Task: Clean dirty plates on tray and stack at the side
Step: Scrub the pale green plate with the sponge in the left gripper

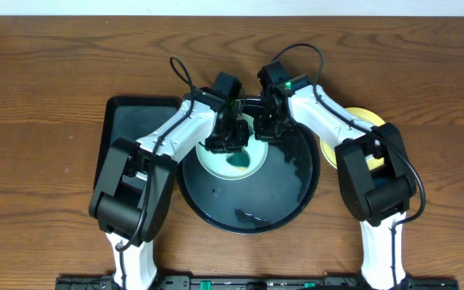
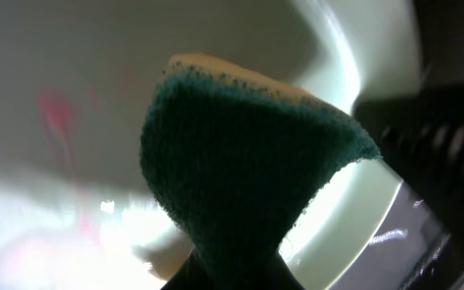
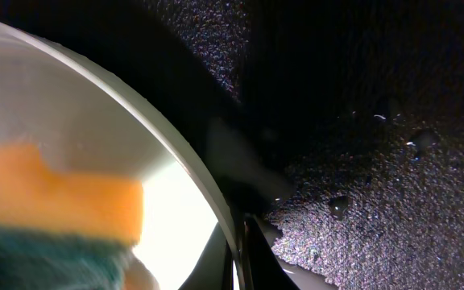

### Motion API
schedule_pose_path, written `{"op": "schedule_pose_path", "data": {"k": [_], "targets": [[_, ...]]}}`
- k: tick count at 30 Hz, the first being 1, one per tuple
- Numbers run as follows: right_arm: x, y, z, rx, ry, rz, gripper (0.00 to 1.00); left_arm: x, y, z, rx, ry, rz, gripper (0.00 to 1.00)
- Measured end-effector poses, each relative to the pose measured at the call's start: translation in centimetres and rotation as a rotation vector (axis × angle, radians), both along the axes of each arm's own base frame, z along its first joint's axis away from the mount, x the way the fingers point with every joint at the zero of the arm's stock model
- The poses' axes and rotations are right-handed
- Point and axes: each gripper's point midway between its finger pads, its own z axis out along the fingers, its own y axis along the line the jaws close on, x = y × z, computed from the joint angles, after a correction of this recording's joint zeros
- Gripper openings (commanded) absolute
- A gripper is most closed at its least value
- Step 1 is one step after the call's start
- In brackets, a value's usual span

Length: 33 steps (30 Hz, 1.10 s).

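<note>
The left claw is clamping the sponge and pressing it onto the mint plate at the tray's far side. The right claw is nearer the rim, pinching it.

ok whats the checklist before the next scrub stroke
1. left pincer grips the sponge: ok
2. right pincer pinches the mint plate at its rim: ok
3. mint plate sits on the round tray: ok
4. mint plate clean: not ok, pink smear on it
5. sponge pressed onto the plate: cannot tell
6. yellow plate beside the tray is clean: cannot tell, the right arm covers part
</note>
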Motion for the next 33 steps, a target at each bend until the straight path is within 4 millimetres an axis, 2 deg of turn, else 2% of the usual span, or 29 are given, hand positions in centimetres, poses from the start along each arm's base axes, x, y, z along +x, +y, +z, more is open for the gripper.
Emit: {"op": "schedule_pose_path", "data": {"k": [6,12,16,21,26,29,33], "targets": [[0.0,0.0,0.0,0.000,0.000,0.000,0.01,2.9,1.3,0.0,0.042,-0.108,0.043,0.08],[0.0,0.0,0.0,0.000,0.000,0.000,0.01,4.4,5.0,-0.3,0.129,-0.126,0.136,0.07],[0.1,0.1,0.0,0.002,-0.003,0.000,0.01,3.8,6.6,-0.7,0.178,-0.089,0.163,0.08],[0.2,0.2,0.0,0.006,-0.010,0.002,0.02,1.9,7.6,-1.0,0.236,-0.037,0.079,0.08],[0.3,0.3,0.0,0.008,-0.013,0.003,0.02,-0.1,6.8,-0.9,0.201,0.002,-0.100,0.07],[0.2,0.3,0.0,0.008,-0.012,0.003,0.02,-1.3,5.2,-0.6,0.112,0.009,-0.243,0.07],[0.2,0.3,0.0,0.008,-0.011,0.003,0.02,-1.8,3.1,-0.2,0.018,-0.020,-0.364,0.08]]}}
